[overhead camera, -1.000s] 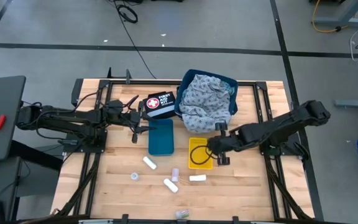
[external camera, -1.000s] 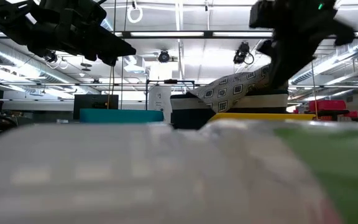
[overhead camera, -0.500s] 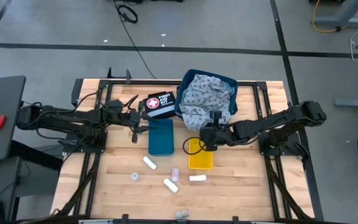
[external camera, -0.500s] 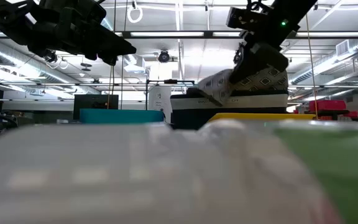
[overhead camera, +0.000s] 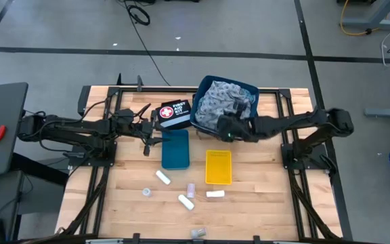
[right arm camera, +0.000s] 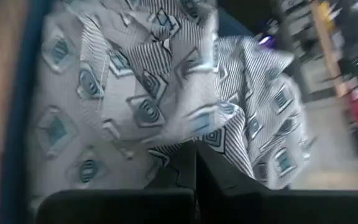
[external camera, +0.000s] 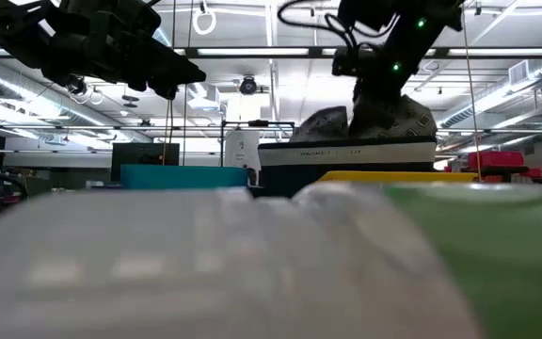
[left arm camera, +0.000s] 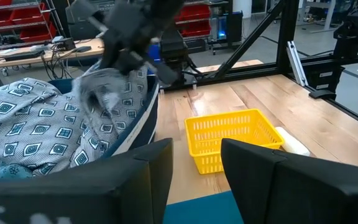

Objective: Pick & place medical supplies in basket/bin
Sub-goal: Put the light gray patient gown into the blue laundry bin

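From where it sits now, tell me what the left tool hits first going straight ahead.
Probably the yellow basket, dead ahead of the left tool; the cloth-filled blue bin lies just off to one side. Depth is uncertain.

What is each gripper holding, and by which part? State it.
The right gripper, over the dark blue bin, is shut on a fold of the grey patterned cloth. The left gripper holds nothing.

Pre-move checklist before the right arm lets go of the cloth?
1. Right gripper shut on grey patterned cloth: ok.
2. Gripper over the blue bin, not the table: ok.
3. Cloth fully inside the bin rim: cannot tell.
4. Left gripper parked by the teal tray, out of the way: ok.
5. Yellow basket free of cloth: ok.
6. Gauze rolls picked up: not ok, on the table.
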`<action>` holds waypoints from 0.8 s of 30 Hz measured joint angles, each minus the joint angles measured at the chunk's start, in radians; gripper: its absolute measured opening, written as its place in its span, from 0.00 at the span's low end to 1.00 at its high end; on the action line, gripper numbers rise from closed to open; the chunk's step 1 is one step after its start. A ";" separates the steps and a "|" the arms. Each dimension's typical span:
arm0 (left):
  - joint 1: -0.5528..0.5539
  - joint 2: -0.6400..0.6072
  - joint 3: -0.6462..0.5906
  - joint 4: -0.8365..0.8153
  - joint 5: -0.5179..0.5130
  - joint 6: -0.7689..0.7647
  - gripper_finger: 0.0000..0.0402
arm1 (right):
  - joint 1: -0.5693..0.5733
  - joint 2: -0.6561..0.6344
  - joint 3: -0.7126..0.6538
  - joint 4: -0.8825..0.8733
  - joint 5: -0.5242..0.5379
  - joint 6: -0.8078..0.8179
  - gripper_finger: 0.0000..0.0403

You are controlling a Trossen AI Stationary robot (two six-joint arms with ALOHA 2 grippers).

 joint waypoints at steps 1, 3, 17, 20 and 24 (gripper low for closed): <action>0.000 0.000 0.000 0.000 0.000 0.000 0.35 | -0.023 0.000 0.000 0.000 -0.033 0.000 0.00; 0.000 0.000 0.000 0.000 0.000 0.000 0.35 | -0.068 0.000 0.000 0.000 -0.093 0.001 0.00; 0.000 0.000 0.000 -0.018 0.012 -0.002 0.35 | -0.236 0.153 0.003 0.111 -0.509 -0.005 0.00; 0.000 0.000 0.000 -0.018 0.012 0.000 0.35 | -0.227 0.109 0.001 0.179 -0.444 -0.028 0.00; 0.000 0.000 0.000 -0.018 0.012 0.002 0.35 | -0.212 0.041 -0.004 0.195 -0.354 -0.036 0.00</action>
